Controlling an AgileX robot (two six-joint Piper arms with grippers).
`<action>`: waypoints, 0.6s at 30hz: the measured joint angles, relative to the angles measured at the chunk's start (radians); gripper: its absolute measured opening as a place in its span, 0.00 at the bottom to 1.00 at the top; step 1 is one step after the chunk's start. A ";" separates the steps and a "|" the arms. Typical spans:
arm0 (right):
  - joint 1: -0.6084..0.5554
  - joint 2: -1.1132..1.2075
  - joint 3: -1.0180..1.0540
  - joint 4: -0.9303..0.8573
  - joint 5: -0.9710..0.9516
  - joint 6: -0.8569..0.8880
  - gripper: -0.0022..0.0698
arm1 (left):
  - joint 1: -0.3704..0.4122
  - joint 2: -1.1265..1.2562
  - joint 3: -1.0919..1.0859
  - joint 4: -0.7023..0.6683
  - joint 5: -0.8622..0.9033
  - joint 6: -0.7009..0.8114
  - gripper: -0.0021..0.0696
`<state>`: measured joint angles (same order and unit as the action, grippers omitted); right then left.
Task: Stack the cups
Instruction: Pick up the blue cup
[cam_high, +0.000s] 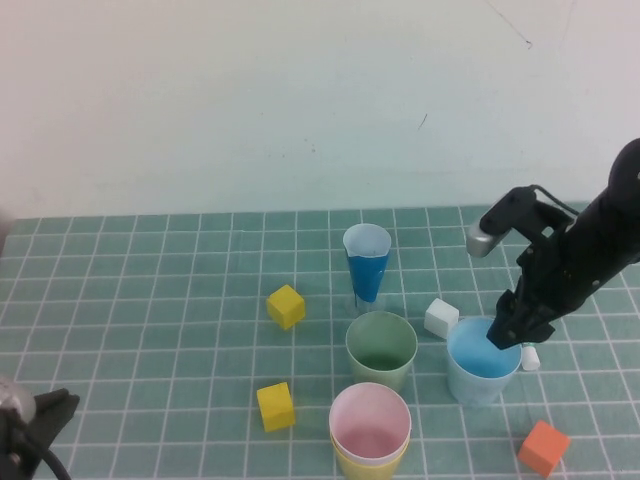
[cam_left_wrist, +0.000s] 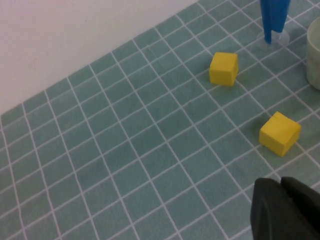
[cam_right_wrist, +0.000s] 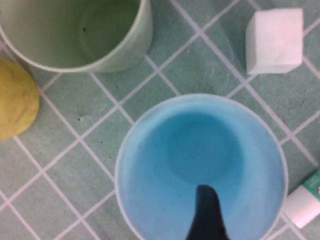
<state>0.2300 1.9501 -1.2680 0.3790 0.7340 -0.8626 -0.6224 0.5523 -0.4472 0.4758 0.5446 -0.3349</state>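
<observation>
The light blue cup (cam_high: 482, 365) stands upright at the right, its inside filling the right wrist view (cam_right_wrist: 200, 145). My right gripper (cam_high: 507, 335) hangs over its far rim. One dark finger (cam_right_wrist: 206, 215) reaches inside the cup, clear of the wall; the other finger is hidden, so the jaws stand open. The pale green cup (cam_high: 381, 345) (cam_right_wrist: 75, 30) stands just left of it. The pink cup (cam_high: 370, 422) sits nested in the yellow cup (cam_high: 368, 464) (cam_right_wrist: 15, 97) at the front. My left gripper (cam_high: 45, 410) (cam_left_wrist: 280, 187) hangs shut and empty at the near left corner.
A dark blue cone-shaped cup (cam_high: 367, 262) stands behind the green cup. Two yellow blocks (cam_high: 286, 306) (cam_high: 275, 406) lie left of the cups. A white block (cam_high: 441, 317), a small white piece (cam_high: 530, 358) and an orange block (cam_high: 543, 447) lie around the blue cup.
</observation>
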 joint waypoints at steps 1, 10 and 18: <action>0.000 0.013 -0.005 -0.004 0.002 0.000 0.69 | 0.000 0.000 0.008 0.006 -0.020 0.002 0.03; 0.000 0.081 -0.032 -0.006 0.013 -0.014 0.36 | 0.000 0.000 0.049 0.060 -0.113 0.009 0.03; 0.000 0.087 -0.083 -0.042 0.099 -0.035 0.05 | 0.000 0.000 0.049 0.073 -0.117 0.009 0.03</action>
<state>0.2300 2.0369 -1.3515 0.3371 0.8334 -0.8971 -0.6224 0.5523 -0.3983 0.5487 0.4280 -0.3257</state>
